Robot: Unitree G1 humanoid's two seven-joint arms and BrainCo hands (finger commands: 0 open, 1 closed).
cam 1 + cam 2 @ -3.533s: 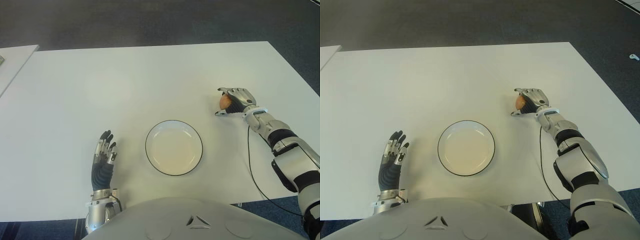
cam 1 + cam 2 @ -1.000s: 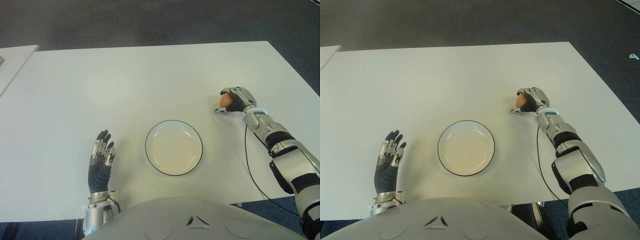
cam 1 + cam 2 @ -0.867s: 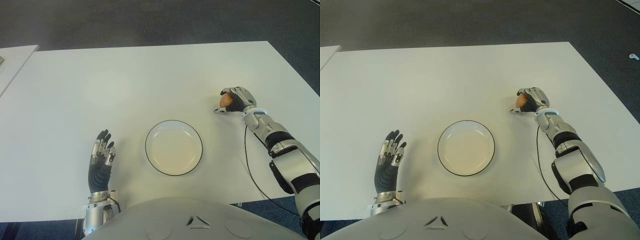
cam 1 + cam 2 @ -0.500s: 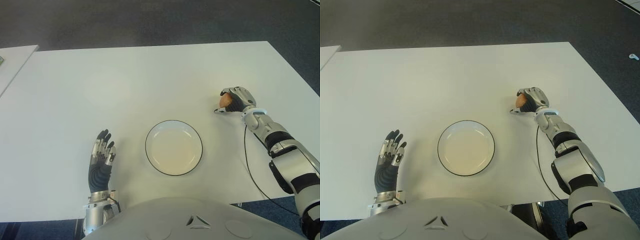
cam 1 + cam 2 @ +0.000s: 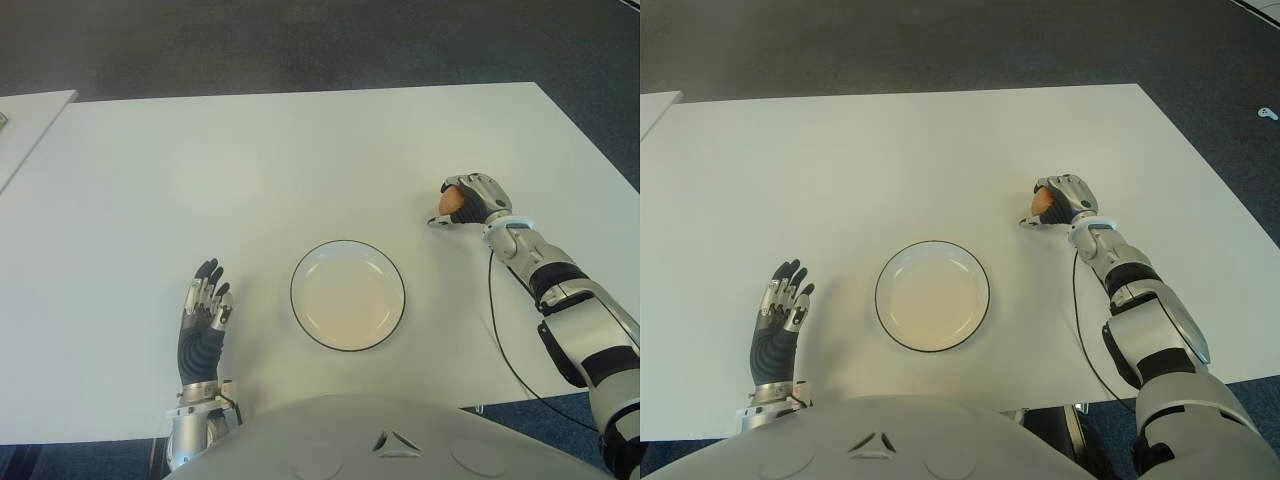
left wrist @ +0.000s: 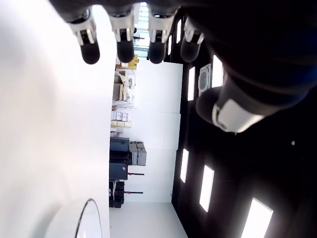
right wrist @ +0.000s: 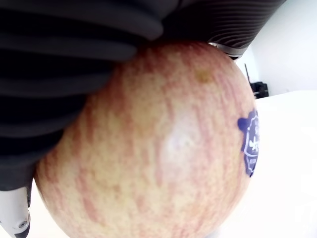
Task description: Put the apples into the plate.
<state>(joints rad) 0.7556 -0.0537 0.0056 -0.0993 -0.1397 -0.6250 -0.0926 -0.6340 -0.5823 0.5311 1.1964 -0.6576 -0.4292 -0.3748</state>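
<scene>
A red-yellow apple (image 5: 452, 200) with a blue sticker (image 7: 250, 143) sits at the right of the white table, and my right hand (image 5: 472, 201) is shut on it, fingers curled over its top. The right wrist view is filled by the apple (image 7: 153, 158) under dark fingers (image 7: 69, 49). A white plate (image 5: 348, 295) with a dark rim lies empty near the table's front middle, left of the apple. My left hand (image 5: 203, 312) shows left of the plate near the front edge, fingers spread and holding nothing.
The white table (image 5: 250, 170) stretches wide behind the plate. A second white table's corner (image 5: 30, 115) shows at the far left. A black cable (image 5: 500, 340) runs along my right forearm. Dark carpet lies beyond the table.
Since 3.5 s ago the right hand has curled more tightly round the apple; over the last second nothing visibly moves. The left hand has slid slightly to the left.
</scene>
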